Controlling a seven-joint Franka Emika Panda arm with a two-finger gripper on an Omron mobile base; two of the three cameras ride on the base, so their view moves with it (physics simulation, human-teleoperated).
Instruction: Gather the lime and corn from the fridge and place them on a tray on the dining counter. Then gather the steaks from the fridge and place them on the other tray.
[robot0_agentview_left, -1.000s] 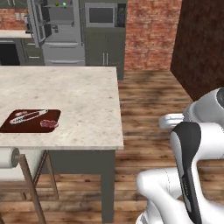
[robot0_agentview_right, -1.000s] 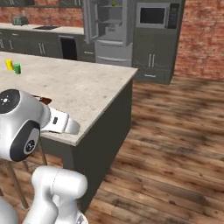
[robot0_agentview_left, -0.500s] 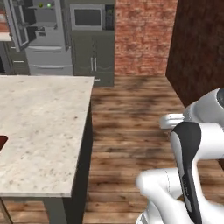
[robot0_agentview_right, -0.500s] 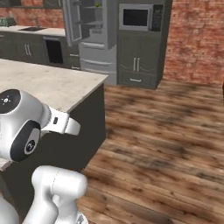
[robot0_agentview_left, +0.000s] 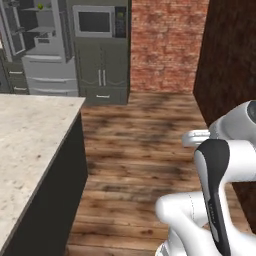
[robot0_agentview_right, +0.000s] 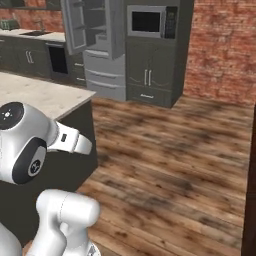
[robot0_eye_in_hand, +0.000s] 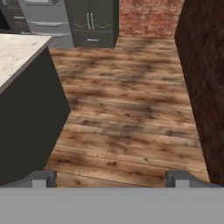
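Observation:
The grey fridge stands at the far left with an upper door swung open; a small bright-green lime sits on a high shelf inside. From the right base view the fridge also shows its open door and empty-looking shelves. The beige speckled dining counter fills the near left, its corner just behind my arm. In the hand view my gripper is open over bare wooden floor, beside the counter's dark end, with nothing between the fingertips. Corn, steaks and trays are out of view.
A microwave sits in dark cabinets right of the fridge. A brick wall closes the back and a dark brown wall the right. Wooden floor lies open between counter and wall. The wall counter runs at far left.
The whole picture has shifted: the base has moved, so the counter and the dark tray on it slid off to the left and the fridge looms larger. The gripper stays open.

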